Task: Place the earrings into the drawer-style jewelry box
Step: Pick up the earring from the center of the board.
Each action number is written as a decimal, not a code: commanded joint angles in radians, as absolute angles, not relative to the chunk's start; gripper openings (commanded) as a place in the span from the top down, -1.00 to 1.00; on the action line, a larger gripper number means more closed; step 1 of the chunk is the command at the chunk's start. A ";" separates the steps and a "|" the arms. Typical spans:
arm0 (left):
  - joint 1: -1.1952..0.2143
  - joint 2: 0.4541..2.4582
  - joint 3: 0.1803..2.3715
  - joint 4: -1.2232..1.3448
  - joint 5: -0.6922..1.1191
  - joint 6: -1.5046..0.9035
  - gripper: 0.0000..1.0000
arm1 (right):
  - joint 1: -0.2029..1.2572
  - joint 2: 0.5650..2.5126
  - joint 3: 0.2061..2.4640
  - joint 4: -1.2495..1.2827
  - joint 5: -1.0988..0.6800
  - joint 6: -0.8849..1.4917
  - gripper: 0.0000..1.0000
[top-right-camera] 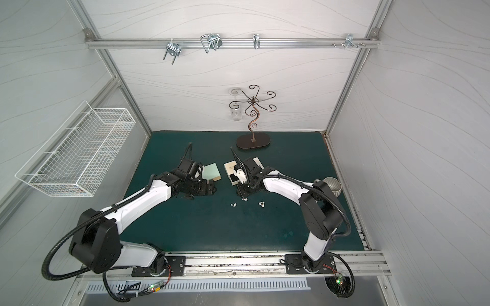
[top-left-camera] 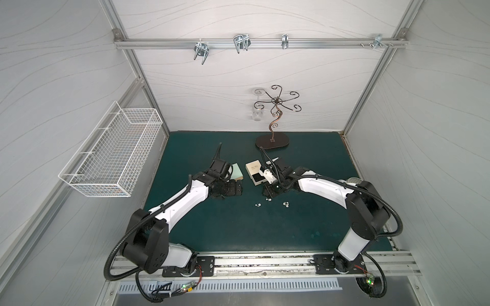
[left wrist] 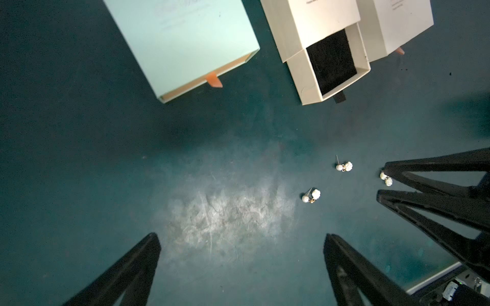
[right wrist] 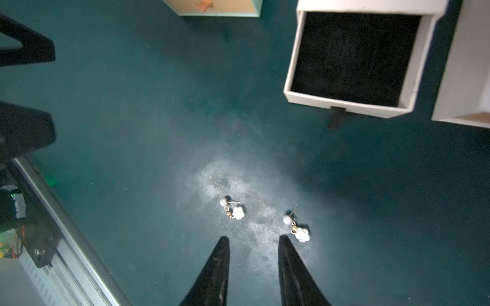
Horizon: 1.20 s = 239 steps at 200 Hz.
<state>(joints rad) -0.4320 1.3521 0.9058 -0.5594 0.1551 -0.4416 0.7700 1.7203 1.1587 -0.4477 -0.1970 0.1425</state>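
Note:
The drawer-style jewelry box (top-left-camera: 255,169) is cream, and its black-lined drawer (left wrist: 331,63) (right wrist: 355,58) stands pulled out and empty. Three tiny pearl-and-flower earrings (top-left-camera: 258,204) (top-right-camera: 261,203) lie on the green mat in front of it. In the left wrist view they are apart: one earring (left wrist: 343,166), another (left wrist: 311,196), and a third (left wrist: 385,178) at the right gripper's fingertips. My right gripper (right wrist: 254,238) (top-left-camera: 267,194) hangs low and open, nothing between its fingers; one earring (right wrist: 298,227) lies just outside a fingertip, another (right wrist: 233,209) ahead. My left gripper (left wrist: 241,235) (top-left-camera: 236,188) is wide open over bare mat.
A mint box (top-left-camera: 237,171) (left wrist: 183,45) with an orange tab lies left of the cream box. A second cream box (left wrist: 397,23) lies right of it. A scrolled metal stand (top-left-camera: 273,143) rises at the back, a wire basket (top-left-camera: 114,153) hangs on the left wall, and a ribbed bowl (top-right-camera: 332,185) sits behind the right arm.

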 commanded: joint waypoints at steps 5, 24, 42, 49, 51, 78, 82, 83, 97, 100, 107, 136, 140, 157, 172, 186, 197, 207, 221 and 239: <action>-0.431 1.290 0.852 -0.522 0.139 -0.525 -0.98 | 0.808 1.772 1.186 -0.485 -0.182 0.072 0.34; -0.431 1.259 0.810 -0.536 0.146 -0.543 -0.98 | 0.839 1.793 1.195 -0.489 -0.147 0.054 0.33; -0.431 1.225 0.773 -0.543 0.170 -0.549 -0.98 | 0.860 1.812 1.215 -0.492 -0.134 0.048 0.34; -0.432 1.210 0.760 -0.539 0.179 -0.551 -0.98 | 0.867 1.822 1.225 -0.495 -0.128 0.046 0.34; -0.431 1.207 0.756 -0.538 0.181 -0.551 -0.98 | 0.870 1.825 1.228 -0.495 -0.127 0.044 0.34; -0.431 1.164 0.717 -0.529 0.220 -0.546 -0.98 | 0.903 1.867 1.267 -0.505 -0.109 0.022 0.34; -0.431 1.158 0.713 -0.526 0.227 -0.544 -0.98 | 0.906 1.873 1.274 -0.507 -0.109 0.019 0.34; -0.431 1.157 0.712 -0.525 0.229 -0.544 -0.98 | 0.906 1.874 1.274 -0.508 -0.109 0.018 0.34; -0.430 1.128 0.690 -0.506 0.267 -0.543 -0.98 | 0.916 1.895 1.287 -0.511 -0.107 0.008 0.34; -0.430 1.123 0.685 -0.501 0.275 -0.545 -0.98 | 0.917 1.899 1.288 -0.512 -0.108 0.006 0.34; -0.431 1.104 0.669 -0.489 0.290 -0.550 -0.98 | 0.919 1.909 1.293 -0.516 -0.105 0.001 0.34; -0.431 1.011 0.597 -0.464 0.329 -0.585 -0.98 | 0.926 1.930 1.303 -0.526 -0.091 -0.012 0.34; -0.431 0.997 0.585 -0.461 0.334 -0.590 -0.98 | 0.927 1.931 1.302 -0.526 -0.093 -0.014 0.34; -0.431 0.942 0.544 -0.452 0.341 -0.604 -0.98 | 0.930 1.938 1.305 -0.528 -0.085 -0.019 0.34; -0.431 0.908 0.523 -0.456 0.330 -0.610 -0.98 | 0.933 1.948 1.310 -0.530 -0.086 -0.020 0.35; -0.429 0.889 0.515 -0.463 0.318 -0.611 -0.98 | 0.935 1.955 1.313 -0.533 -0.082 -0.021 0.36; -0.429 0.884 0.511 -0.466 0.312 -0.610 -0.98 | 0.941 1.960 1.315 -0.537 -0.076 -0.026 0.37; -0.429 0.884 0.508 -0.463 0.316 -0.612 -0.98 | 0.948 1.963 1.318 -0.538 -0.064 -0.030 0.38; -0.429 0.892 0.507 -0.455 0.323 -0.612 -0.98 | 0.957 1.965 1.320 -0.542 -0.047 -0.038 0.39; -0.430 0.911 0.511 -0.448 0.334 -0.612 -0.98 | 0.960 1.969 1.321 -0.542 -0.029 -0.038 0.41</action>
